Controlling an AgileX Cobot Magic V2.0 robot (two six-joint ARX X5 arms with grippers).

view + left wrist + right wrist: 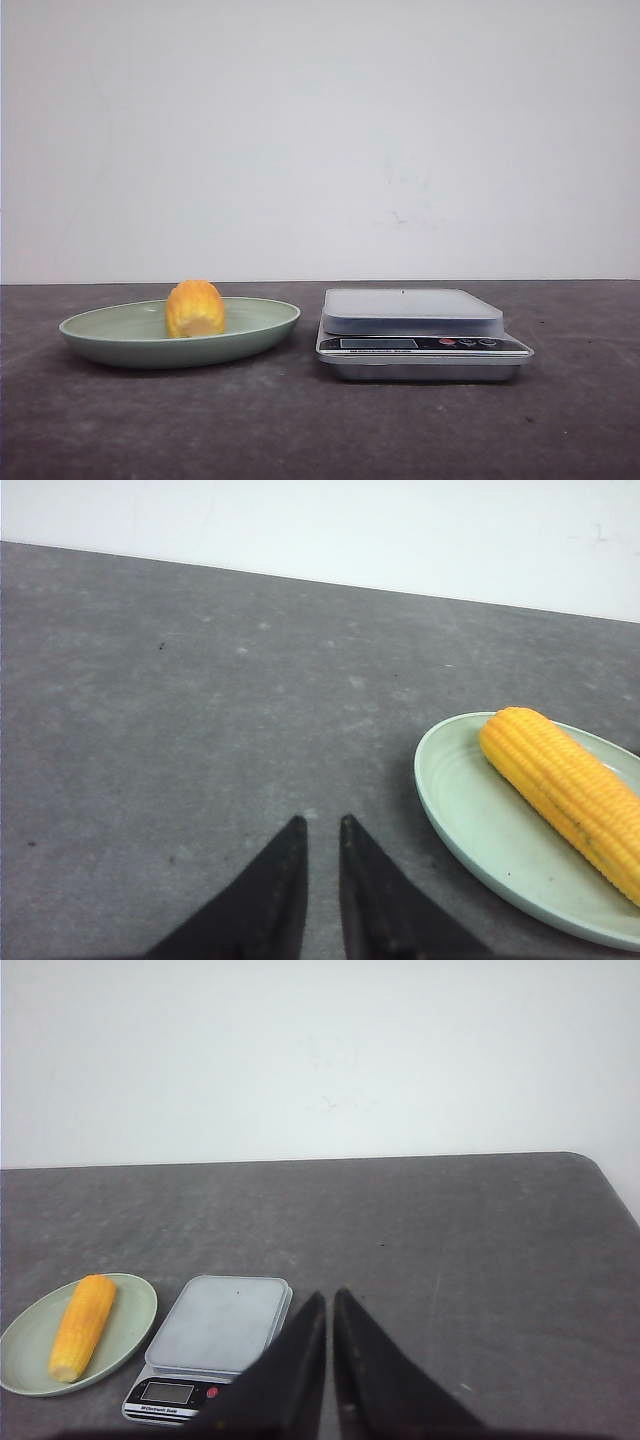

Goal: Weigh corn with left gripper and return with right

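Front view: corn [195,308] lies in the green plate [100,335], end-on to the camera; the scale [420,335] stands just beside the plate, its platform bare. No arm shows here. Judged from this, weighing has not begun; pick-up, placing, reading and return all remain. Left wrist view: left gripper [320,825] hangs over bare table near the plate rim, fingers narrow with a slim gap, holding nothing; the corn rests along the plate. Right wrist view: right gripper [329,1298] sits back from the scale, fingers almost together, empty. The scale's display and red button show, but print on its front strip is too small to read; no brand is legible.
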